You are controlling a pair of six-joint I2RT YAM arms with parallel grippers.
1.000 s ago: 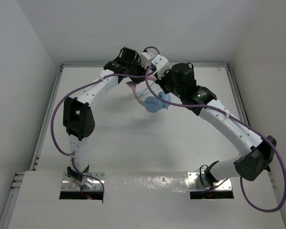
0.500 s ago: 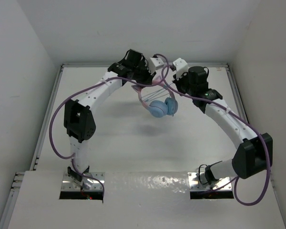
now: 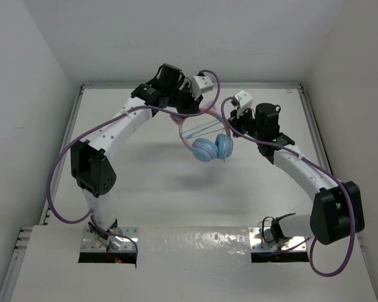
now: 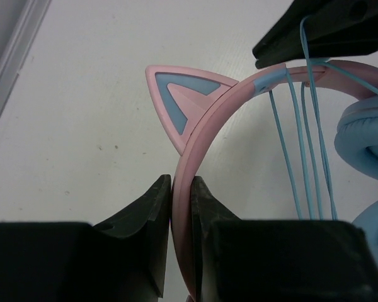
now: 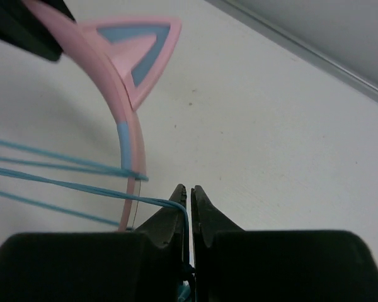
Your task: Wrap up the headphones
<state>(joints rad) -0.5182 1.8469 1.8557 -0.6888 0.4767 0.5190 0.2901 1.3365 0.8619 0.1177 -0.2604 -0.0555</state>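
Note:
The headphones hang above the table between both grippers; their light blue ear cups (image 3: pixel 209 148) dangle below the pink headband (image 3: pixel 198 116). My left gripper (image 3: pixel 186 108) is shut on the headband (image 4: pixel 227 104) just below a pink cat ear (image 4: pixel 176 94). My right gripper (image 3: pixel 232 123) is shut on the thin teal cable (image 5: pixel 82 186), which runs from its jaws across the headband (image 5: pixel 125 132). Several cable strands (image 4: pixel 302 151) cross the headband beside an ear cup (image 4: pixel 365 141). The right gripper's fingers (image 4: pixel 321 28) show in the left wrist view.
The white table (image 3: pixel 145 170) is boxed in by white walls, with a raised rail (image 3: pixel 189 85) along its back edge, also seen in the right wrist view (image 5: pixel 315 56). Thick purple robot cables (image 3: pixel 55 195) loop beside both arms.
The right gripper has drawn back to the right with the cable. The left wrist has turned, and the headphones have swung so the ear cups hang lower and more side by side.

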